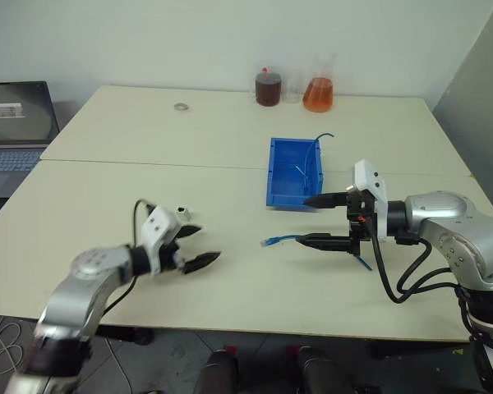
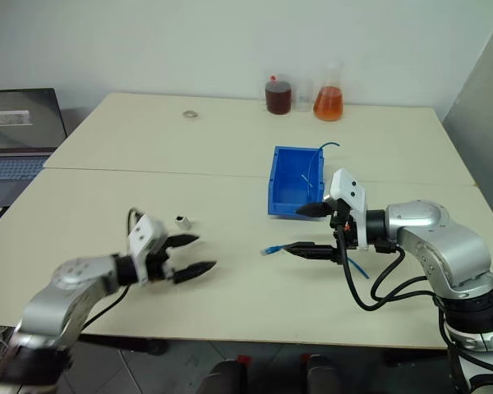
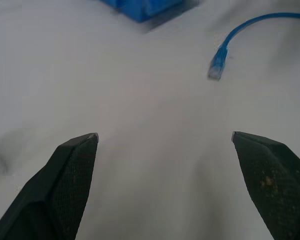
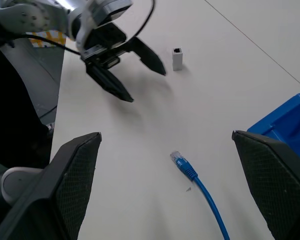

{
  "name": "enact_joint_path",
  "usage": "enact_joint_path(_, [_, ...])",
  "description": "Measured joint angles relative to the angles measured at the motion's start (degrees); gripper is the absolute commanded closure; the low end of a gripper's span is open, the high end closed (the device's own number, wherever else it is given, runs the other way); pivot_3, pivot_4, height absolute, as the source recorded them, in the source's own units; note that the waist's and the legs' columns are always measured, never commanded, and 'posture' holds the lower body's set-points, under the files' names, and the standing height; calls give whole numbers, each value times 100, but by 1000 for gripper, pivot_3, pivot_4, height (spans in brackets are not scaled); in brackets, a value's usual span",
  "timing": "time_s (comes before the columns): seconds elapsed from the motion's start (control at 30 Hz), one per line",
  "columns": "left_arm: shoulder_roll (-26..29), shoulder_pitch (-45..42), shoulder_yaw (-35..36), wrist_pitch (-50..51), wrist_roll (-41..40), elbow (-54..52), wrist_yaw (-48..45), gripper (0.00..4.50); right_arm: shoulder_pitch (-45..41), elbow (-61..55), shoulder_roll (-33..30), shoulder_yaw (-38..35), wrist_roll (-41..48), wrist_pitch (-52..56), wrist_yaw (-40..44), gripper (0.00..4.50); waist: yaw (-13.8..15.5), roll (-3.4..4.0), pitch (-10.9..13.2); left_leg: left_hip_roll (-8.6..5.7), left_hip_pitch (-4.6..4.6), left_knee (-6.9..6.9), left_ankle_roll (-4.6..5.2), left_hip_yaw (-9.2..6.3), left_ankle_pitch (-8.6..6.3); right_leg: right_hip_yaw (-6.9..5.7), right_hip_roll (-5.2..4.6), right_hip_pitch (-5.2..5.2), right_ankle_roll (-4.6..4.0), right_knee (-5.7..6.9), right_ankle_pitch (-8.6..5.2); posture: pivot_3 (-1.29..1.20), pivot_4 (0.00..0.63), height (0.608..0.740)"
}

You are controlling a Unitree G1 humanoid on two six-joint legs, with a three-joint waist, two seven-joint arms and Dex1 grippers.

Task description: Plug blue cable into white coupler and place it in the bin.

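On a pale table [image 1: 148,148], the blue cable [image 1: 281,240] lies with its plug between two spread, empty grippers, left [image 1: 199,247] and right [image 1: 314,221]. The white coupler [image 1: 181,213] stands beside the left gripper; the bin [image 1: 275,174] sits behind.

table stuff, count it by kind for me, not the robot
cables: 2, the blue cable on the table and a thin teal cable in the bin
couplers: 1, white coupler
bins: 1, bin
glass vessels: 3, dark jar, clear beaker, orange flask
metal rings: 1, ring
total: 8
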Motion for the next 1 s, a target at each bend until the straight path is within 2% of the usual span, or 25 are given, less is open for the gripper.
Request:
enact_joint_path(0.07, [-137, -461, -390, -286, 184, 413, -354, 0, 44, -102, -37, -24, 99, 59, -23, 50, -48, 0, 0, -2, -1, 0, 0, 7, 0, 8, -3, -1, -5, 0, 4, 0, 150, 740])
enact_joint_path(0.2, [-432, -1274, -1175, -1203, 752, 1919, -1316, 0, 217, -246, -194, -165, 156, 194, -252, 50, -123, 0, 0, 7, -3, -10, 2, 7, -2, 7, 10, -11, -12, 3, 1, 0, 150, 740])
enact_joint_path(0.4, [-658, -1823, -1274, -2073, 1030, 3150, -1933, 0, 591, -688, -236, -393, 409, 408, -644, 50, -100, 0, 0, 9, -15, -4, 9, -1, -6, 3, 13, -13, -15, 5, -2, 0, 150, 740])
enact_joint_path(0.57, [-1023, -1879, -1258, -2316, 1142, 3370, -1912, 0, 838, -1008, -269, -557, 612, 561, -968, 50, -61, 0, 0, 6, -20, 2, 9, -1, -6, 3, 9, -12, -10, 4, 0, 0, 150, 740])
enact_joint_path(0.8, [-1231, -1721, -1250, -2297, 1204, 3142, -1855, 0, 941, -1076, -349, -709, 781, 648, -1287, 50, -55, 0, -1, 6, -18, 2, 10, -4, -6, 1, 9, -11, -10, 4, 1, 0, 150, 740])
enact_joint_path(0.87, [-1231, -1717, -1250, -2325, 1228, 3142, -1813, 368, 968, -1097, -349, -710, 819, 649, -1355, 0, -56, 0, -1, 6, -17, 2, 10, -3, -6, 2, 9, -11, -10, 5, 0, 0, 150, 740])
enact_joint_path(0.9, [-1235, -1717, -1250, -2331, 1244, 3142, -1796, 384, 974, -1106, -349, -710, 833, 649, -1372, 0, -56, 0, -1, 6, -17, 2, 10, -3, -6, 2, 9, -10, -9, 5, 0, 0, 150, 740])
enact_joint_path(1.0, [-1239, -1717, -1245, -2333, 1266, 3143, -1719, 1134, 985, -1112, -349, -708, 835, 646, -1426, 0, -58, 0, -1, 6, -17, 2, 10, -3, -6, 1, 10, -10, -9, 5, 0, 0, 150, 740])
